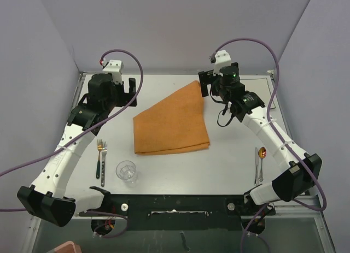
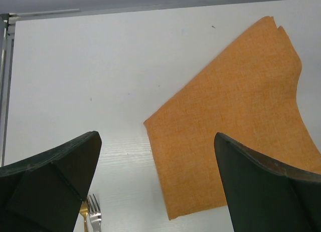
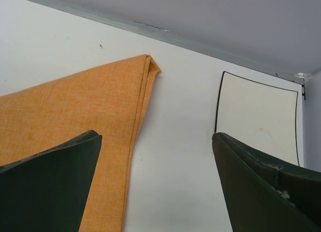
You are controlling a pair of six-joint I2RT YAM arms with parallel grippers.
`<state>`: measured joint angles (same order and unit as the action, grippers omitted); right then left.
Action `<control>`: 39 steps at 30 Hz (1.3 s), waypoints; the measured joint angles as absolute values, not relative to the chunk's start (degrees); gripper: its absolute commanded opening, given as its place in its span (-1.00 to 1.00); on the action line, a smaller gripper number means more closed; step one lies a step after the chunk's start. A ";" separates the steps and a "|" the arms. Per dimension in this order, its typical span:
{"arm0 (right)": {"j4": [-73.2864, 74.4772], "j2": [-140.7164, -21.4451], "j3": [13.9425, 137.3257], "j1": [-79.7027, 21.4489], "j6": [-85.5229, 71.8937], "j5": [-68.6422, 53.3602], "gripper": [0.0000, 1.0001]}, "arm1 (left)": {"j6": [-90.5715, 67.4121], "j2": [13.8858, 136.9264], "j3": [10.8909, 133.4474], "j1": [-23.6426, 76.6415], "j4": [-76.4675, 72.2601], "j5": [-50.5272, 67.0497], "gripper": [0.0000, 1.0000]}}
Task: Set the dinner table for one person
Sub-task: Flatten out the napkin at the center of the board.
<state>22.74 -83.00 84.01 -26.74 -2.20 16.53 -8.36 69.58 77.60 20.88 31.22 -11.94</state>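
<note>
on dinner table (image 1: 180,168) we count one orange cloth (image 1: 172,122), two forks (image 1: 101,153), one glass (image 1: 127,171), one spoon (image 1: 262,153), one knife (image 1: 255,166); left gripper (image 2: 156,142), right gripper (image 3: 156,137) both wide.

Counting on tabletop (image 1: 153,89) | lying: 1 folded orange cloth (image 1: 172,124) | lying: 2 forks (image 1: 104,149), one gold, one silver | standing: 1 clear glass (image 1: 126,171) | lying: 1 knife (image 1: 255,164) | lying: 1 spoon (image 1: 262,153) | totalling 6 items

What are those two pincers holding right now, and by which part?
Nothing. The left pincer and right pincer are both open and empty, near the orange cloth.
</note>
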 measured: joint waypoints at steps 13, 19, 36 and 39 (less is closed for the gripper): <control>24.16 -79.22 79.31 -24.99 -6.87 19.57 0.96 | -19.16 72.49 67.33 18.72 36.97 -2.90 0.84; 25.08 -78.11 79.40 -22.24 -10.13 19.29 0.95 | -26.30 75.35 59.96 14.44 36.75 3.64 0.75; 27.73 -76.86 79.70 -22.04 -11.90 18.87 0.96 | -36.45 81.21 48.99 12.38 26.24 14.41 0.70; 27.81 -76.82 79.70 -21.80 -12.08 18.85 0.96 | -36.69 81.43 48.77 12.38 25.54 14.39 0.71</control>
